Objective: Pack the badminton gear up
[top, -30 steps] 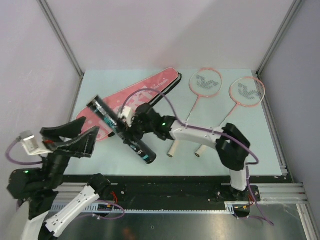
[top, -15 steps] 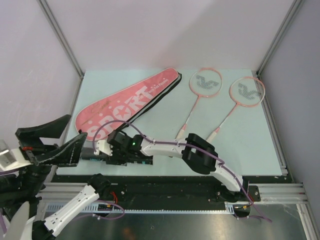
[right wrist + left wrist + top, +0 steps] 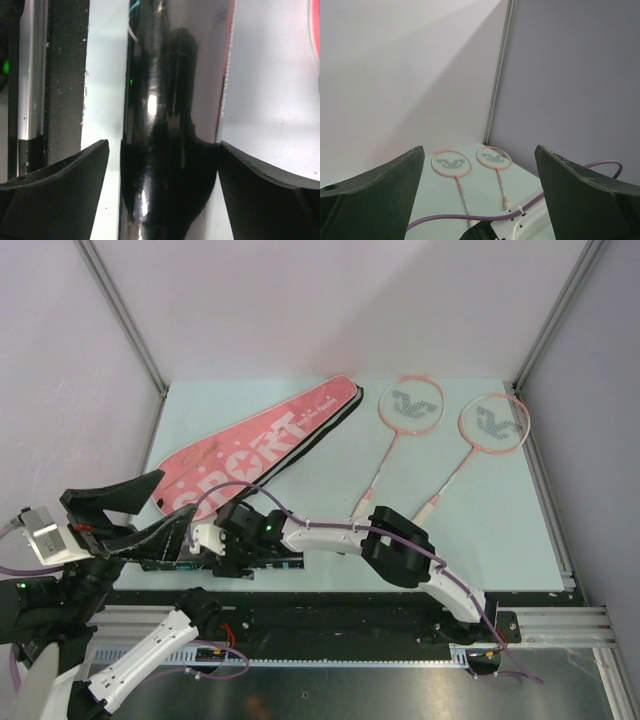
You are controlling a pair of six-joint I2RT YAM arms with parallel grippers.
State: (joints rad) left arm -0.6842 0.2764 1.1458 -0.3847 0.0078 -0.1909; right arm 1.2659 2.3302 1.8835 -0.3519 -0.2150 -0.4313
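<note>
Counter point(image 3: 480, 530): pale green, pink "SPORT" racket bag point(image 3: 260, 440) on it.
Your right tool point(image 3: 163, 145): spread astride long glossy black tube point(image 3: 170, 100).
Your left tool point(image 3: 479, 149): spread wide, raised.

From where I stand I count two badminton rackets with pink rims and pale handles: the left racket point(image 3: 410, 406) and the right racket point(image 3: 493, 426). There is one pink racket-shaped bag lettered "SPORT" point(image 3: 255, 445). There is one long glossy black tube point(image 3: 170, 125), mostly hidden from above. One pale green tabletop point(image 3: 480, 530) lies under all four. There are two white-and-black robot arms, the left arm point(image 3: 150, 655) and the right arm point(image 3: 325, 536). Behind stand two grey metal corner posts, the left post point(image 3: 125, 315) and the right post point(image 3: 560, 315).
</note>
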